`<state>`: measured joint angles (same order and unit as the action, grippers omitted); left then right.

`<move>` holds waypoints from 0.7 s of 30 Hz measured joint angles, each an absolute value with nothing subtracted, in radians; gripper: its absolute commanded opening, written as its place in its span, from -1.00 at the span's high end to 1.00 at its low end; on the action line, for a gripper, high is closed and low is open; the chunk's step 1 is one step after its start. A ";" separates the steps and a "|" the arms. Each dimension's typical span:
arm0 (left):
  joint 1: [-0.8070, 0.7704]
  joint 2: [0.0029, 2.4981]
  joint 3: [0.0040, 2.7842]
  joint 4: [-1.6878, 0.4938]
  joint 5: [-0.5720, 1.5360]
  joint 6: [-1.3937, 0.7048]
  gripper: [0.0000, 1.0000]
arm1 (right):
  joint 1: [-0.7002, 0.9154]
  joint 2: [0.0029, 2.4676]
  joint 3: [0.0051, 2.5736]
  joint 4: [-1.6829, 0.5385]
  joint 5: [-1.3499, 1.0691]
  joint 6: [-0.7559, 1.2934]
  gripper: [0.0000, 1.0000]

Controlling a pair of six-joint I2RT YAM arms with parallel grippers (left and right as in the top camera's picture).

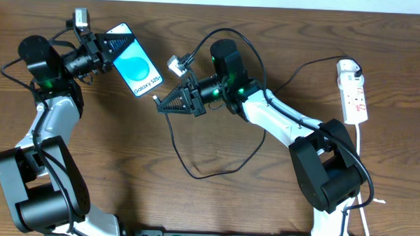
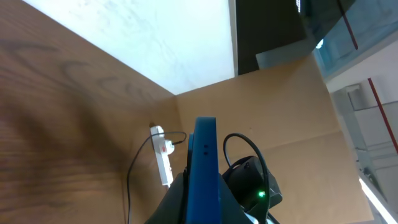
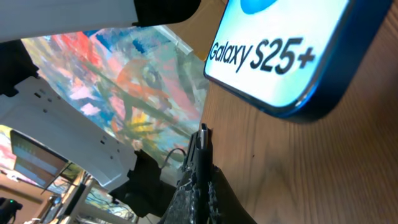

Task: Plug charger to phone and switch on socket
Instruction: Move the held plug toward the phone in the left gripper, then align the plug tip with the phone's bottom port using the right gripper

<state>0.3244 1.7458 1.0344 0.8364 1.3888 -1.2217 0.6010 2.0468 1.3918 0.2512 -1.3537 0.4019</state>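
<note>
The right gripper (image 1: 161, 102), pinching the charger plug (image 1: 157, 98), has the Galaxy S25+ phone (image 1: 136, 65) just ahead, lengthwise, clamped by the left gripper (image 1: 102, 47).

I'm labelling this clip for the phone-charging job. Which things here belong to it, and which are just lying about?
In the job:
- phone, clamped in the left end effector
- charger, its plug tip in the right end effector
- socket

Just there:
- wooden table
- brown panel beyond the table
</note>
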 measured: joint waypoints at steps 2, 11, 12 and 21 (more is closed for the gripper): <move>0.324 1.746 1.034 0.826 1.389 -1.221 0.85 | 0.601 2.047 1.392 0.251 -1.354 0.410 0.98; 0.324 1.746 1.034 0.777 1.389 -1.214 0.85 | 0.601 2.047 1.392 0.252 -1.353 0.426 0.98; 0.324 1.746 1.034 0.777 1.389 -1.214 0.85 | 0.601 2.047 1.392 0.252 -1.352 0.429 0.98; 0.312 1.746 1.034 0.776 1.390 -1.202 0.85 | 0.601 2.047 1.392 0.252 -1.334 0.444 0.98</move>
